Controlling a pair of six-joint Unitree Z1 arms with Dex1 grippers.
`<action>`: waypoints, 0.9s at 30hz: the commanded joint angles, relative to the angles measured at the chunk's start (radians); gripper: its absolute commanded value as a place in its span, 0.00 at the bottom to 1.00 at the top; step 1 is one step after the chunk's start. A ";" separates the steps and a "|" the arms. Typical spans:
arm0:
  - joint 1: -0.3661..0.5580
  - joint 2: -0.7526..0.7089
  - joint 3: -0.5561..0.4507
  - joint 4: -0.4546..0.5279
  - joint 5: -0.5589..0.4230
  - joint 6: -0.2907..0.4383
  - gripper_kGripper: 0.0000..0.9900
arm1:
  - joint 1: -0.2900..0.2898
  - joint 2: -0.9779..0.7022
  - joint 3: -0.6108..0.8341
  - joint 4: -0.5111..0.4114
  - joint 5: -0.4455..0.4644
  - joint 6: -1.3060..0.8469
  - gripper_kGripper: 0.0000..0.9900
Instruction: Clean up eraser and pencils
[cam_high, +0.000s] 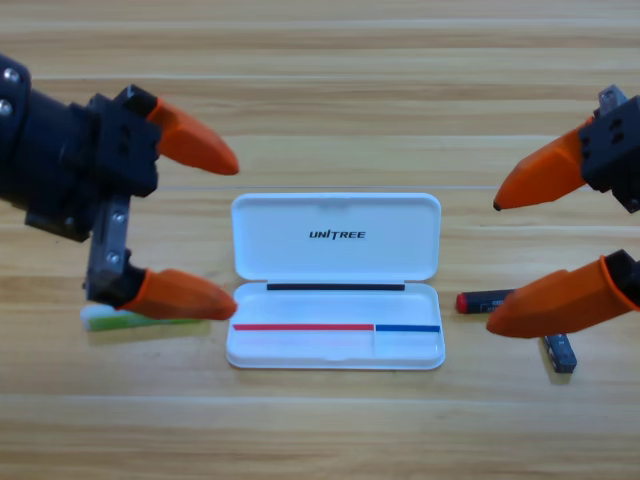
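High view: looked straight down on a wooden table (330, 80).
Case: a white case (336, 280) lay at the centre, lid folded back flat toward the top edge, tray nearer the bottom edge; "UNITREE" was printed inside the lid.
Green pencil: a short translucent lime-green stick (125, 320) with a whitish left end lay roughly level on the table, left of the case and apart from it; its upper edge was covered by an orange jaw.
Black pencil: a short black stick (484, 300) with a red left end and small white print lay just right of the case tray, not touching it; its right part was hidden under an orange jaw.
Eraser: a small dark grey-black block (561, 352) with a bluish sheen lay slightly tilted, near the black pencil, lower and to its right, largely in view below the jaw.
Left gripper (233, 230): at the left edge, jaws spread wide apart, holding nothing; the lower jaw overlapped the green pencil.
Right gripper (491, 264): at the right edge, partly cut off, jaws spread wide apart, holding nothing; the lower jaw overlapped the black pencil.
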 joint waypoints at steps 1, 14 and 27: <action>-0.021 0.072 -0.059 0.081 0.126 0.057 0.99 | 0.009 -0.009 0.039 -0.031 -0.012 0.027 1.00; 0.266 0.385 -0.367 0.385 0.207 0.209 0.99 | -0.126 0.008 0.070 0.060 -0.214 0.245 0.99; 0.375 0.496 -0.367 0.474 0.167 0.241 0.99 | -0.192 0.192 0.170 0.066 -0.339 0.504 1.00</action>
